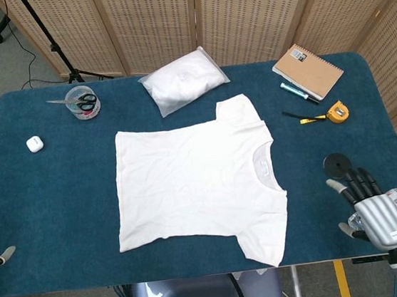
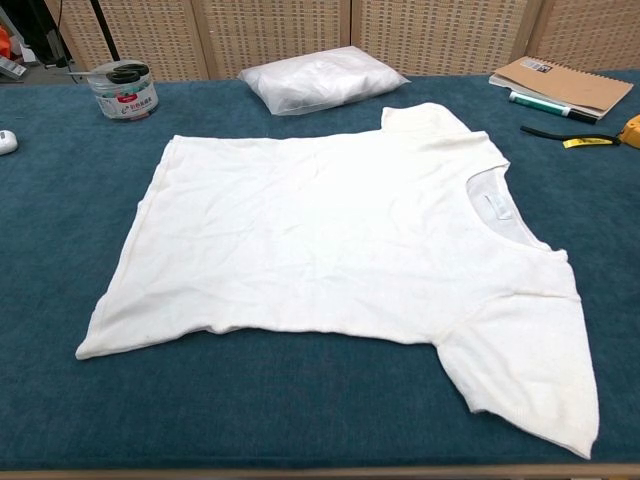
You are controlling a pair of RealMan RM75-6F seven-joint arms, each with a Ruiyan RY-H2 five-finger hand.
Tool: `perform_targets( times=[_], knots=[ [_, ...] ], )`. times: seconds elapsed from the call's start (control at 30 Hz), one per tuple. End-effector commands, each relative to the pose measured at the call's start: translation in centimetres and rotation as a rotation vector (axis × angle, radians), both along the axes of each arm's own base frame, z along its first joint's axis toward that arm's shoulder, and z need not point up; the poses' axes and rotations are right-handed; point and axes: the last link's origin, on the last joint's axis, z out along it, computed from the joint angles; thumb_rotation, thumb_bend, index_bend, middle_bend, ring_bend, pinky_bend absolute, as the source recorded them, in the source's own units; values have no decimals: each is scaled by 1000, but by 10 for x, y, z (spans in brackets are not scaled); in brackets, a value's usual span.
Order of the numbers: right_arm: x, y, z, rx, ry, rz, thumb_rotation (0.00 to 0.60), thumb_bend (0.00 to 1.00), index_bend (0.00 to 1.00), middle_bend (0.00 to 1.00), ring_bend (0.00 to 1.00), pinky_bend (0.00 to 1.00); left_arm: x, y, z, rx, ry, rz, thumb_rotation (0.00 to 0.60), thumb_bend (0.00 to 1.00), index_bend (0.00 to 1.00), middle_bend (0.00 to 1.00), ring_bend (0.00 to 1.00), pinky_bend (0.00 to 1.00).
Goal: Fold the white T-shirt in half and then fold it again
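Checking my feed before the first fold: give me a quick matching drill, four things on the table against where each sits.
Things:
1. white T-shirt
2. notebook
3. earbud case
4. right hand

Places:
A. far right corner of the table
B. spread flat at the table's middle
C. near right edge, by the black disc
D. left side, nearer than the scissors tub

Pairs: 1-B, 2-A, 3-D, 4-C
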Motion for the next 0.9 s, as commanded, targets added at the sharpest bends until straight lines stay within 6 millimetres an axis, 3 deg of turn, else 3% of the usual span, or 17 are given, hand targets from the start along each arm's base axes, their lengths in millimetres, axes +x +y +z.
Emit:
perform_targets(
  times=[0.03, 0.17, 0.63, 0.9],
  knots=[
    [-4, 3, -27, 209, 36, 96, 600, 0, 196, 0, 0, 0, 1, -1, -1, 1, 5, 0, 600, 0, 0, 0, 0, 0],
    [3, 5, -53, 297, 98, 201, 600, 0, 230, 0, 0, 0, 2, 0, -6, 2, 17, -4, 600, 0, 0, 0, 0, 0],
    [20, 3, -112, 368, 150, 393, 600, 0, 331, 0, 0, 0, -1, 3, -11, 2, 27, 21, 600, 0, 0, 0, 0, 0],
    [14, -2, -130, 356, 233, 418, 600, 0, 339, 0, 0, 0, -2, 4, -11, -1, 28, 32, 600, 0, 0, 0, 0, 0]
  ],
)
